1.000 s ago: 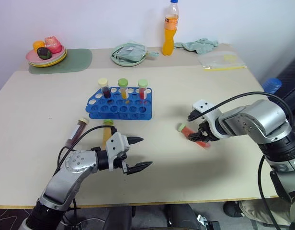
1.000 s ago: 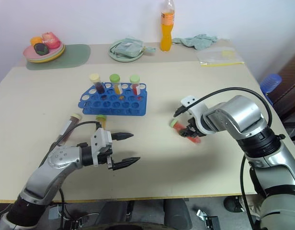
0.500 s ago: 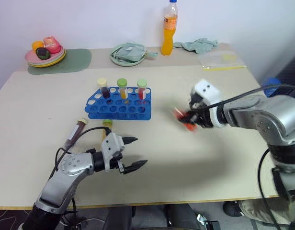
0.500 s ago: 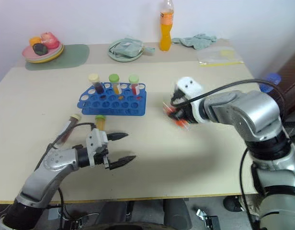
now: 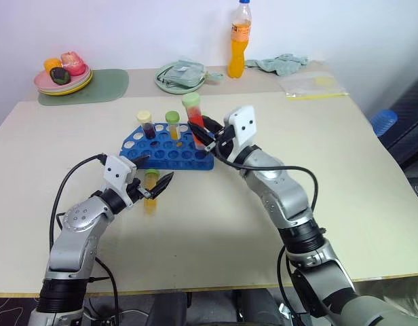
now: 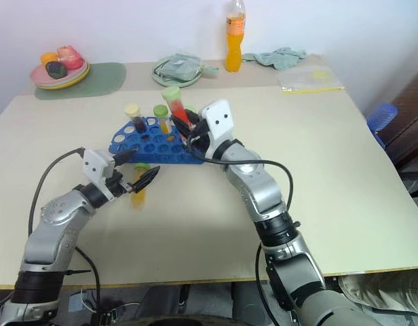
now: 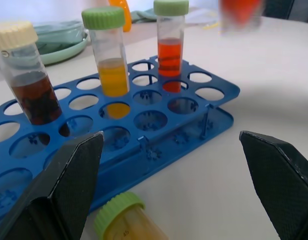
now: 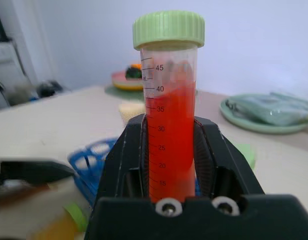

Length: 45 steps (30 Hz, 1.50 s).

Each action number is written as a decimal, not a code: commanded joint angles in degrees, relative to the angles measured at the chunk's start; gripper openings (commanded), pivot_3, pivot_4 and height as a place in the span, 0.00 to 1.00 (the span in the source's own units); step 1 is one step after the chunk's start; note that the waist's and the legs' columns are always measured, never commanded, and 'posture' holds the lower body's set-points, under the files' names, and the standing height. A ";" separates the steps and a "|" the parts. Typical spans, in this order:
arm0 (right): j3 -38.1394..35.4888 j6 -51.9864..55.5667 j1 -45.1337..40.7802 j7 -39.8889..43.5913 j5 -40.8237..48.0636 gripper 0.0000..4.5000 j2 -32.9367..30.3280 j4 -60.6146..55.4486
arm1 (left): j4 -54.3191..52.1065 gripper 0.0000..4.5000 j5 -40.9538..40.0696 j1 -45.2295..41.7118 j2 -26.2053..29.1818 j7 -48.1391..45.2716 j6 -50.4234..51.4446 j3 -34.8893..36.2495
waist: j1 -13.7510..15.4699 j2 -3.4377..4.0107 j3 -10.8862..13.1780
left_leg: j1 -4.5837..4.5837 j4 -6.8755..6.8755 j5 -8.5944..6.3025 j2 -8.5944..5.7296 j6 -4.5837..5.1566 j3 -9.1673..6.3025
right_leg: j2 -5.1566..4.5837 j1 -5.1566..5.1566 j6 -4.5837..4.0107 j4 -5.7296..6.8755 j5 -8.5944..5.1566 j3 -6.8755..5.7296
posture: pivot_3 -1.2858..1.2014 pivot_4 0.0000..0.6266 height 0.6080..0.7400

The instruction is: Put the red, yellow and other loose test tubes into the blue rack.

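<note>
Your right gripper (image 5: 203, 132) is clamped on the red tube (image 5: 193, 119), held upright over the blue rack's (image 5: 169, 153) right end. Your left gripper (image 5: 152, 178) hovers wide open above the yellow tube (image 5: 150, 191), which lies on the table (image 5: 345, 183) just before the rack.

Orange bottle (image 5: 241, 39), green cloth (image 5: 283, 64), fruit plate (image 5: 63, 80).

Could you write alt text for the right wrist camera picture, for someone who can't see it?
The right hand grips an upright test tube of red liquid with a pale green cap. Behind it, blurred, lie a beige table, part of a blue rack and a green plate.
</note>
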 commanded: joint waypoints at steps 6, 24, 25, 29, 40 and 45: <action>0.06 -9.92 -1.45 0.06 -5.25 0.17 4.51 8.92 | -6.19 1.00 -0.58 2.37 3.12 0.48 3.76 1.92 | -0.94 0.03 0.01 | 0.01 -0.03 0.01 0.02 -0.02 -0.01 | 0.03 0.00 -0.01 0.03 0.00 0.01 | 0.52 0.24 1.00; -1.91 -22.35 -5.09 -0.57 -10.15 0.17 9.32 26.88 | -3.60 1.00 -0.26 3.79 3.43 -0.94 1.49 2.80 | -1.38 0.03 0.01 | 0.01 -0.07 0.04 0.03 -0.07 0.00 | 0.04 -0.10 -0.03 0.12 0.01 0.07 | 0.52 0.24 1.00; -2.03 -23.04 -4.98 -0.54 -10.18 0.17 9.54 27.47 | -3.91 1.00 -0.27 3.81 3.37 -0.80 1.65 2.67 | -1.39 0.03 0.01 | 0.02 -0.07 0.04 0.03 -0.07 0.00 | 0.05 -0.11 -0.03 0.12 0.01 0.06 | 0.52 0.24 1.00; -2.45 -25.81 -3.71 0.12 -10.36 0.17 10.13 28.58 | -4.99 1.00 -0.35 3.60 3.26 -0.12 2.59 2.47 | -1.43 0.03 0.01 | 0.02 -0.07 0.04 0.04 -0.07 -0.01 | 0.05 -0.13 -0.03 0.16 0.01 0.09 | 0.52 0.24 1.00; -3.43 -32.62 -0.09 1.28 -10.03 0.17 11.32 31.23 | -7.02 1.00 -0.83 2.80 3.41 1.12 4.76 2.36 | -1.36 0.04 0.01 | 0.02 -0.07 0.04 0.04 -0.08 -0.01 | 0.05 -0.13 -0.03 0.18 0.01 0.11 | 0.52 0.24 1.00; -3.99 -33.69 0.26 3.75 -8.65 0.28 11.64 31.64 | -7.07 1.00 -1.11 2.58 3.79 1.06 5.40 2.97 | -1.37 0.04 0.01 | 0.02 -0.07 0.04 0.04 -0.08 -0.01 | 0.05 -0.14 -0.03 0.18 0.01 0.11 | 0.52 0.24 1.00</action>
